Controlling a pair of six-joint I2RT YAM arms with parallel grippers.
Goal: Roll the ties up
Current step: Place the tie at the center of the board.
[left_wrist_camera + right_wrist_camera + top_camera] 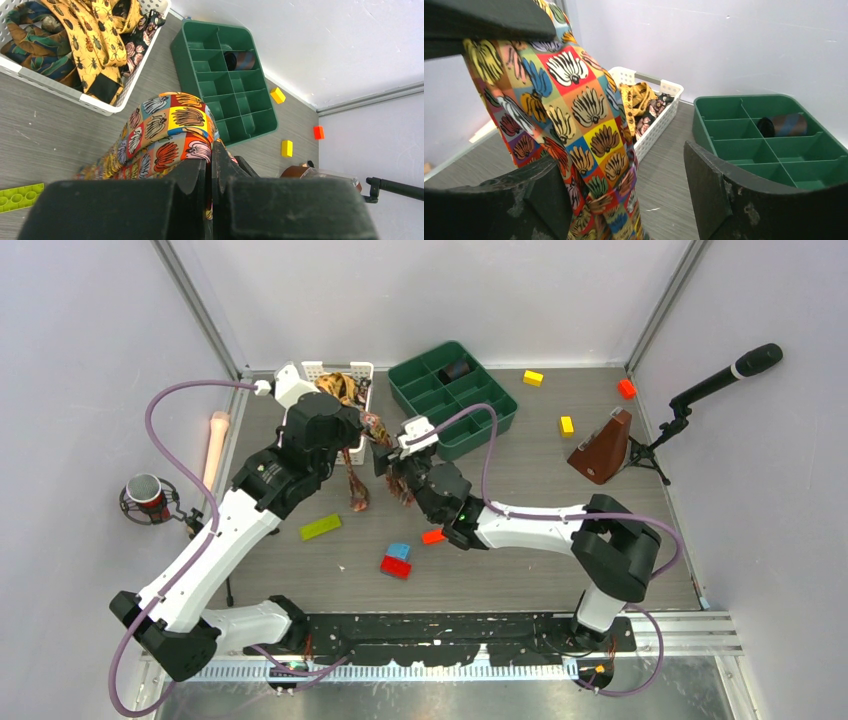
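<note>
The left wrist view shows the left fingers (200, 172) pressed shut on a tie (170, 132). Its smooth cloth is a grid of red, yellow, orange and tan squares, each printed with a fan-like shape. The cloth bulges above the fingertips and trails down to the grey wood-grain counter (50, 145).

The right wrist view shows the same tie side-on, hanging as a flat band from the left fingers at top left, and adds blue and purple squares to the pattern. In it the right fingers (714, 175) stand wide apart. The tie hangs between them, close by the one at lower left, and is not pinched.

The top view shows only parts of the tie's run, from beside the basket (102, 105) down to the counter just left of the right arm. It also shows a lime block (320, 527) and a red-and-blue pair of blocks (397, 560) lying nearer the arm bases.

The left wrist view looks into the white slotted plastic basket. More ties (95, 40) lie crumpled there: one yellow with beetles, one dark with pink flowers, one brown and teal. Beyond it is a green plastic tray (270, 120) of square compartments. One compartment holds a rolled tie (241, 60), striped brown and blue, lying on its side.
</note>
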